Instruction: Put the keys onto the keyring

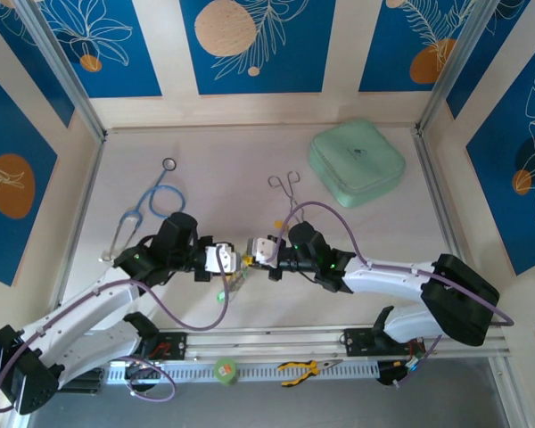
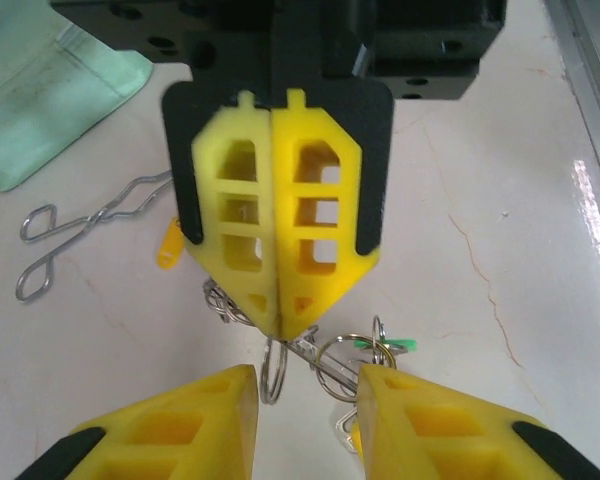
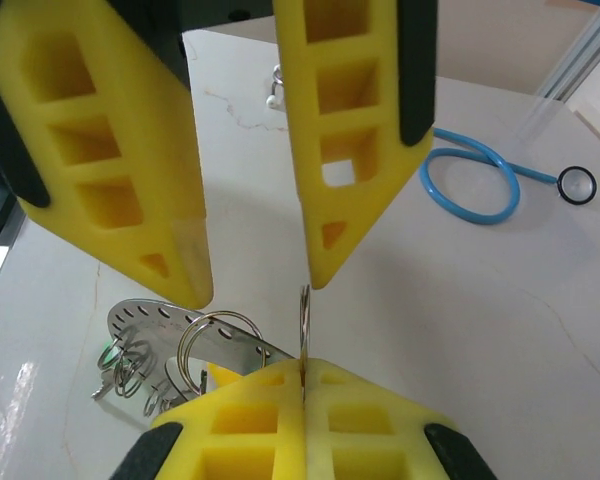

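Both grippers meet at the table's middle. My right gripper [image 3: 305,372] is shut on a thin split ring [image 3: 305,315] that stands on edge. That ring belongs to the keyring [image 3: 165,322], a curved perforated silver band fringed with small rings, lying just left of it. My left gripper [image 2: 306,378] faces it with its jaws apart, straddling the split ring [image 2: 270,372] and a second ring [image 2: 342,365] that touches its right finger. A green key [image 2: 397,345] lies beside those rings, and a yellow key [image 2: 169,246] lies further off. In the top view the left gripper [image 1: 234,259] and right gripper [image 1: 255,254] are nearly tip to tip.
Silver forceps [image 1: 285,189] lie behind the grippers, a blue-tubed stethoscope [image 1: 156,201] at the back left, and a mint-green pouch [image 1: 357,162] at the back right. Yellow-handled pliers [image 1: 301,367] and a green roll [image 1: 225,370] rest on the rail at the near edge.
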Controlling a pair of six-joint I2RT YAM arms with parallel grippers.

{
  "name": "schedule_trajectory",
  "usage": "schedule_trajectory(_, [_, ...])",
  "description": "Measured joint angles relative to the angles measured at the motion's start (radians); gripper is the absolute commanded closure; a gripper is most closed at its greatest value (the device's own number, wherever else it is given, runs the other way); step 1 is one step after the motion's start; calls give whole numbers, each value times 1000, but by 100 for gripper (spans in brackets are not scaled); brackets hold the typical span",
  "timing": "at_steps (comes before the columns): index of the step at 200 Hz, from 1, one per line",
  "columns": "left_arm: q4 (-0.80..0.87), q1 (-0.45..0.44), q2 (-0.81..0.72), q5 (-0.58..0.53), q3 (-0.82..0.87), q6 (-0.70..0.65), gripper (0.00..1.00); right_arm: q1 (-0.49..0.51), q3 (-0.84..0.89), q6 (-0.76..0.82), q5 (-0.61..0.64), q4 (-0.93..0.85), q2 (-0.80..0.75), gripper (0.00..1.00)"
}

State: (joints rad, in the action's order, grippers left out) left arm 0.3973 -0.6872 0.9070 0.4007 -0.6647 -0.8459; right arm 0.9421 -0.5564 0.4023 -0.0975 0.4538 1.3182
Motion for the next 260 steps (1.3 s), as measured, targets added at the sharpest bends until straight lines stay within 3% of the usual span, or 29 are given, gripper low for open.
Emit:
schedule_trajectory(29, [-69,0,0,-2,49,-1,79,0,-2,1,-8,-14,-2,100])
schedule_trajectory(69, [-118,0,0,-16,58,-2,83,0,-15,11,-16,-37,-2,100])
schedule_trajectory(95, [-131,0,6,-14,58,3,100,1,-19,16,-19,-47,-2,100])
schedule_trajectory(104, [-132,0,12,-11,58,-3,100,1,-21,16,-19,-56,-4,100])
schedule_trajectory(119, [-143,0,18,-8,58,6,100,-6,-19,8,-19,-59,-14,79])
schedule_trajectory(130, [-159,0,18,-4,61,19,100,-26,-8,-16,-35,-45,-33,74])
schedule_trajectory(167, [-295,0,-3,19,163,128,100,-118,27,-83,-118,6,-123,74])
schedule_trajectory(205, [-463,0,-24,30,249,251,100,-99,47,-90,-143,-14,-124,77])
schedule_trajectory(260, [-552,0,-45,37,287,324,100,-67,50,-71,-89,-90,-124,84])
